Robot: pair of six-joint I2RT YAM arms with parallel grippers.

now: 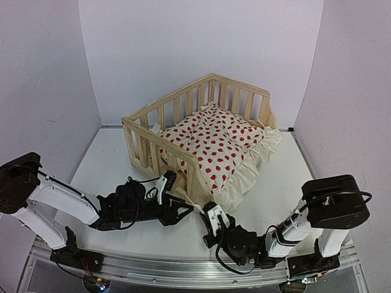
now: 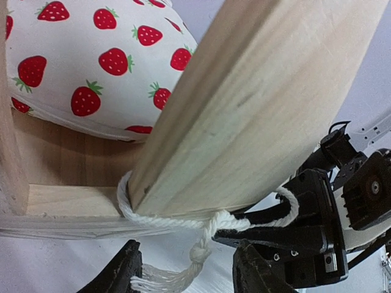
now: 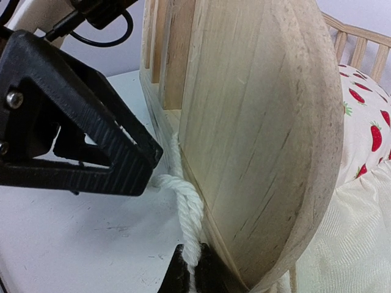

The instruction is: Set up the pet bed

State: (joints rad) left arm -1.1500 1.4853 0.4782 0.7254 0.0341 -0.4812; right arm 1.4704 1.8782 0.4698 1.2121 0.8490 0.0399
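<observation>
At the back-centre of the white worktop [image 1: 110,165] stood the pet bed [image 1: 142,146], a pale wooden frame with slatted rails on three sides and its open side turned toward the front right. Inside it lay the cushion [image 1: 214,143], white with red strawberries. Its cream ruffle spilled over the open edge onto the worktop.

Both arms reached in low from the near edge and met at the frame's nearest corner. There a flat wooden end post [image 3: 263,134] with a rounded top came down to the base. A white tie string [image 2: 165,221] was looped around the foot of that post and ended in a knot with a frayed tassel.

The left gripper [image 2: 189,274] sat just below the post with its two black fingers spread well apart. The knotted tassel hung in the gap between them, and the fingers held nothing.

The right gripper [image 3: 190,278] came in from the other side of the same corner, close beside the left one. In its wrist view the twisted string ran straight down the edge of the post into the narrow slot between its dark fingers, which looked pinched together on the cord. In the left wrist view a strand of the string curved over the right gripper's black finger.
</observation>
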